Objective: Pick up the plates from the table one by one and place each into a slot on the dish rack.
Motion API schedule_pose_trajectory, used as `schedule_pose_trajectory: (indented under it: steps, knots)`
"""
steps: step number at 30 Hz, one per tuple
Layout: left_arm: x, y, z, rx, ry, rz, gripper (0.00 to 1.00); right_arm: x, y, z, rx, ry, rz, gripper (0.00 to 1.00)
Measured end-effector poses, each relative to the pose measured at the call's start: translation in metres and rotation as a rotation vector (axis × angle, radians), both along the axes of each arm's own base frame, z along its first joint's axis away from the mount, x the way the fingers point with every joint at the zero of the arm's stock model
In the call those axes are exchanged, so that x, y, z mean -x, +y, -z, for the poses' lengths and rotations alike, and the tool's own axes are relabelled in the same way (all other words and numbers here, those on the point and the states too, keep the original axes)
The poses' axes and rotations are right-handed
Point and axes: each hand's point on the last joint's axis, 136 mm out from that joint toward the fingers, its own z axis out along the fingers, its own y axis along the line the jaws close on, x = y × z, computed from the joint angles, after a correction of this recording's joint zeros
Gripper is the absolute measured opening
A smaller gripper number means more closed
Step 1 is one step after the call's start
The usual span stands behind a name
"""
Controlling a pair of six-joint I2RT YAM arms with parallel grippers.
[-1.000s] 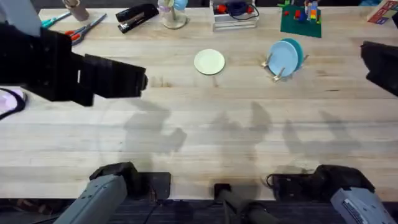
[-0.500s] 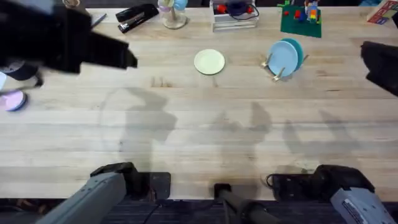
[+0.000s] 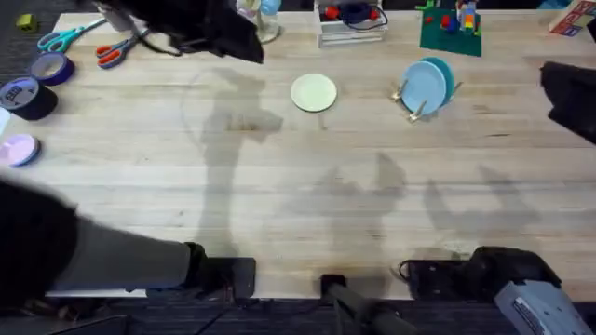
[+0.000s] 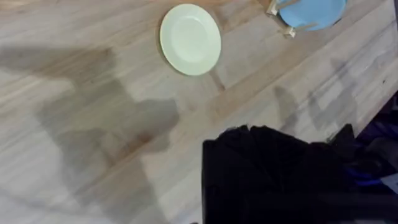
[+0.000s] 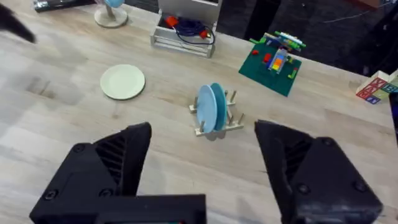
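The pale cream-yellow plate (image 3: pixel 313 93) (image 4: pixel 190 38) (image 5: pixel 123 81) lies flat on the table (image 3: pixel 298 186), left of the dish rack (image 3: pixel 416 107) (image 5: pixel 217 127). In the rack's slots a teal plate (image 3: pixel 447 74) (image 5: pixel 218 99) stands upright behind a paler light-blue plate (image 3: pixel 424 87) (image 5: pixel 206 107) (image 4: pixel 311 11). My left gripper (image 3: pixel 244 42) is a dark blur near the table's back edge, left of centre, short of the cream plate. At the right edge my right gripper (image 3: pixel 568 93) (image 5: pixel 204 138) hangs above the table, open and holding nothing, with the rack straight ahead of it.
Scissors (image 3: pixel 114 48), tape rolls (image 3: pixel 28 95) and a pink roll (image 3: pixel 19 149) lie at the far left. Along the back edge are a clear tray (image 3: pixel 352 23) and a green brick plate (image 3: pixel 450 28). Toy cubes (image 5: pixel 376 87) sit far right.
My left arm has swung from the left side up and rightward along the back edge, toward the cream plate, uncovering the tape rolls. The right arm, plates and rack have not moved.
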Motion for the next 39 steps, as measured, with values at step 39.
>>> schedule_pose_trajectory:
  steps: [39]
  knots:
    - [-0.099,-0.046,0.162,0.128,0.176,-0.034,0.039,0.000,0.000,0.000,0.000,0.001,0.000,0.995]
